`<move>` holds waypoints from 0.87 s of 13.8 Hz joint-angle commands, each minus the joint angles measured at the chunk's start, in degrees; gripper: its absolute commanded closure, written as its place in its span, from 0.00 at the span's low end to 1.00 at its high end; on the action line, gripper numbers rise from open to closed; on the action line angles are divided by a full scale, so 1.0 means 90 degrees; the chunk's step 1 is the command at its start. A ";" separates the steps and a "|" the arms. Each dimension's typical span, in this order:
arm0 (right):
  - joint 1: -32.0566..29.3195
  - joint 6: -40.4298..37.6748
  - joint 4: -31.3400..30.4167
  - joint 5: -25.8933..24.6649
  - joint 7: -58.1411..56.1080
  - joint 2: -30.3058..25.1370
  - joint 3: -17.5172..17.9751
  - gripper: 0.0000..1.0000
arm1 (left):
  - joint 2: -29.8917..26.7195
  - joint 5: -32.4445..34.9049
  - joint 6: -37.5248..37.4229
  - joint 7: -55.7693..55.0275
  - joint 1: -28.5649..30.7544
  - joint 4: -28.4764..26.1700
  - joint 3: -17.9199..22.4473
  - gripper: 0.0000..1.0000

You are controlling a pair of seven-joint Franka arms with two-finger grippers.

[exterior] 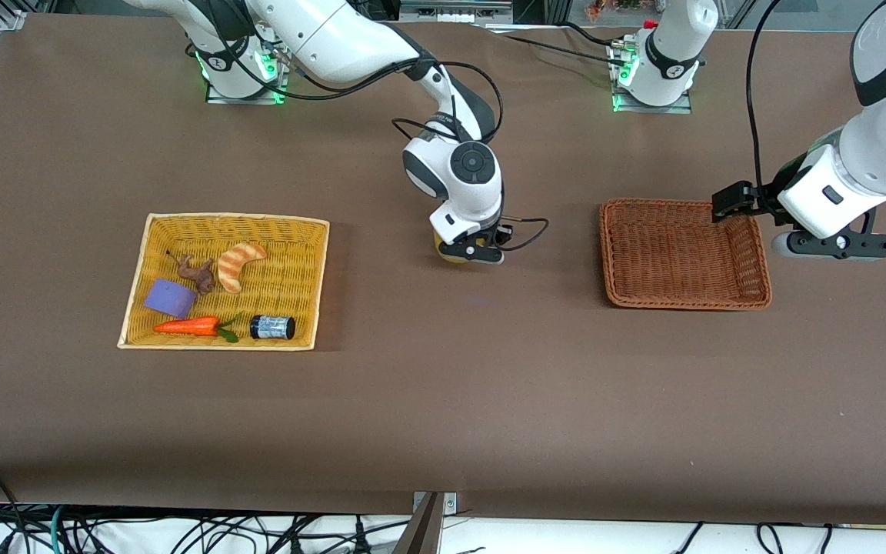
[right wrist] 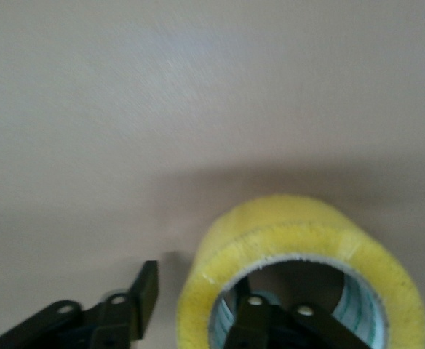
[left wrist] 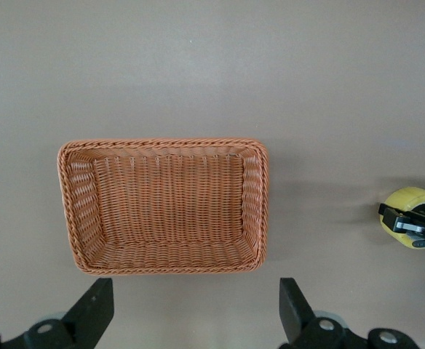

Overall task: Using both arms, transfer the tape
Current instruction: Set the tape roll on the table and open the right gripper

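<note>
The tape (exterior: pixel 443 251) is a yellow ring standing on the table's middle, between the two baskets. My right gripper (exterior: pixel 475 252) is down on it. In the right wrist view the tape (right wrist: pixel 300 240) fills the lower part, and my right gripper (right wrist: pixel 198 294) is open astride its wall. One finger (right wrist: pixel 252 320) is inside the ring, and the other finger (right wrist: pixel 143 294) is outside with a small gap. My left gripper (exterior: pixel 835 246) is open and empty above the table beside the brown basket (exterior: pixel 758 261). Its view shows the gripper (left wrist: pixel 196 320) wide open and the tape (left wrist: pixel 416 207) at the edge.
The brown wicker basket (left wrist: pixel 161 143) is empty, toward the left arm's end. A yellow wicker basket (exterior: pixel 181 221) toward the right arm's end holds a crescent bread (exterior: pixel 238 264), a carrot (exterior: pixel 189 326), a purple block (exterior: pixel 169 298), a brown figure (exterior: pixel 197 273) and a black cylinder (exterior: pixel 272 327).
</note>
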 commanded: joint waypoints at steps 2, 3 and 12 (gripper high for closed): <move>-0.0310 -0.1389 0.0082 -0.0310 -0.0756 -0.0973 -0.0063 0.00 | 0.0033 0.0079 -0.0134 -0.0087 -0.0029 0.0170 -0.0006 0.00; -0.0544 -0.1800 0.0044 -0.0281 -0.1331 -0.1382 -0.0063 0.00 | 0.0033 0.0079 -0.0134 -0.0087 -0.0029 0.0170 -0.0006 0.00; -0.1630 -0.4450 -0.0006 0.0303 -0.5211 -0.2929 -0.2480 0.00 | -0.0396 -0.0018 -0.0115 -0.0028 -0.0019 -0.0689 -0.0113 0.00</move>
